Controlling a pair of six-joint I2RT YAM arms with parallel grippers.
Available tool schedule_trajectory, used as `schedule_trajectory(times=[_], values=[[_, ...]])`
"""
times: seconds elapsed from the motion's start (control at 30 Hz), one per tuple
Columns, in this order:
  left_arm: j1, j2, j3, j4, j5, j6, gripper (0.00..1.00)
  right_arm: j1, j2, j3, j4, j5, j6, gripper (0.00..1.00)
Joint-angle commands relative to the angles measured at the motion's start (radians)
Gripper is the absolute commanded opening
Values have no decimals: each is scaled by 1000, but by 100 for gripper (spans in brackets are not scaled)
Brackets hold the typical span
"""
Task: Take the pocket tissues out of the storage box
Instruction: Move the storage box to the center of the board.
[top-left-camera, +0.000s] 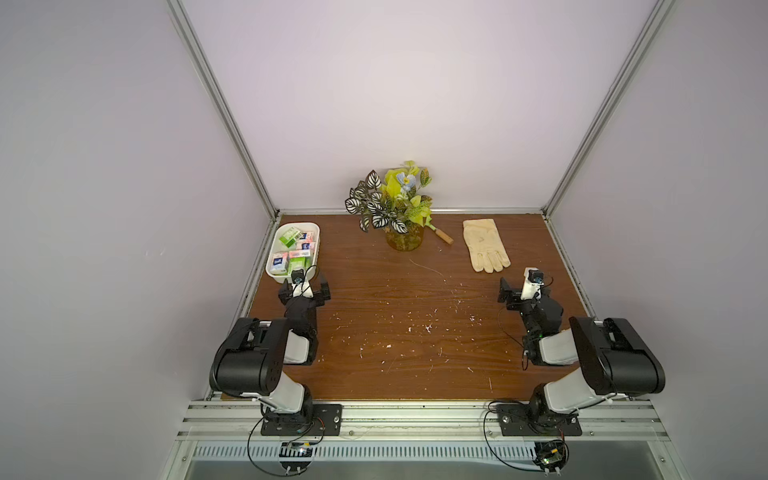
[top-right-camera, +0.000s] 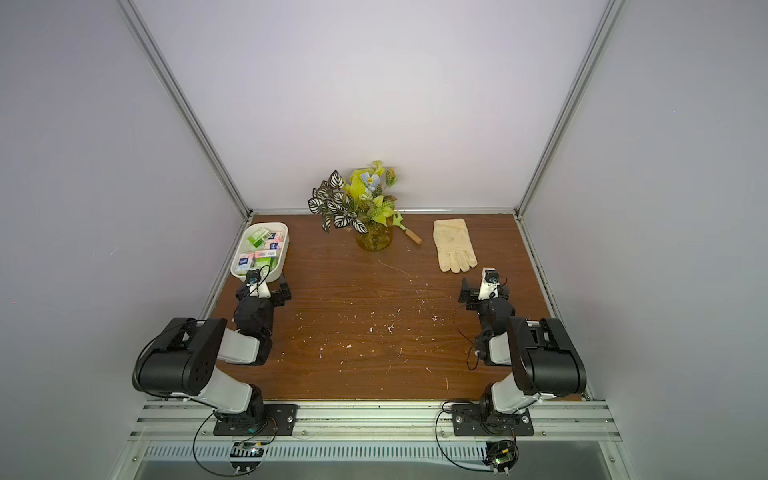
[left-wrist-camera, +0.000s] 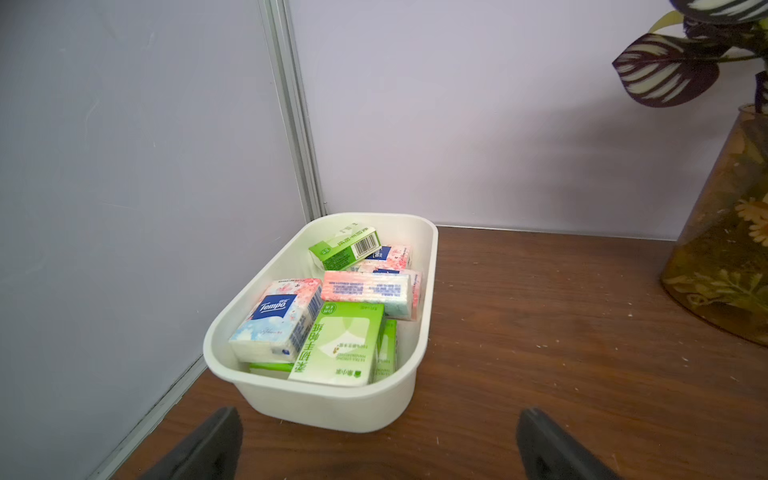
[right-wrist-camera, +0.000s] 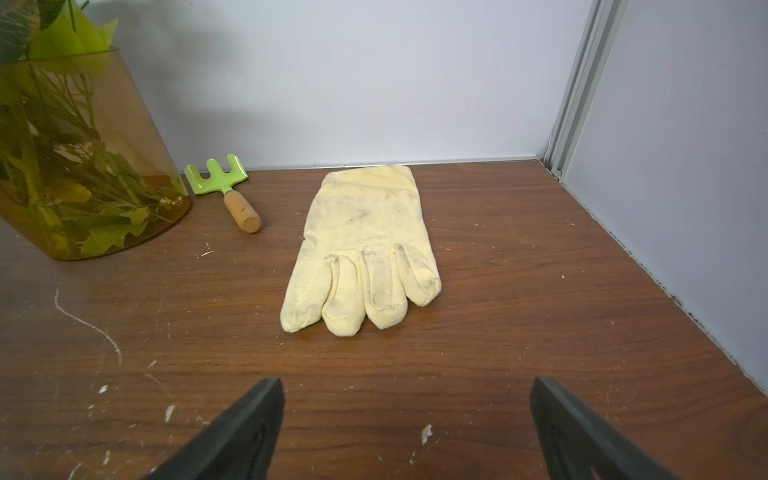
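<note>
- The left pincer has its two black fingers spread wide with nothing between them. It sits low over the dark brown wooden tabletop, squared up to the box, which reads as a stance for reaching in.
- The white, shallow, oblong plastic storage box lies straight ahead of this pincer. Its near short wall is just beyond the fingertips and apart from them, and its far end is tucked into the corner of the pale walls.
- The pocket tissues, small soft rectangular packets, are all inside the box in a loose heap, so no packet is out yet.
- Closest to the pincer, a green-and-white packet lies flat on top. Beside it, on the wall side, is a pink-and-white packet with a dark blue label.
- Further ahead a pink packet lies crosswise, and a green one with a barcode leans at the far end. Others are half buried beneath these.
- The top green packet looks the easiest first pick, being nearest and uncovered.
- The side wall runs close along the box, so the finger on that side will probably have little room.
- The right pincer is likewise spread and empty, well apart from the box. It seems parked because the box is on the other arm's side.
- Ahead of the right pincer lies a cream fabric glove, flat with its fingers pointing towards the pincer.
- Further ahead, towards the left arm's side, are a small green rake with a wooden handle and an amber translucent plant pot. None of these belongs to the job.
</note>
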Motion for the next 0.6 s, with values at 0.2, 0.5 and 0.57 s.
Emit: schedule_trajectory(times=[0.2,0.5,0.57], values=[[-8,6,-6,26,-9,-4,99,6,-9,16,39,6,-10,99],[-11,-51,-15,1,-8,1,99,1,-12,-4,78,-6,0,99],[-20,-144,-21,-68,-35,6,99,-4,-47,-25,90,-21,-3,99]])
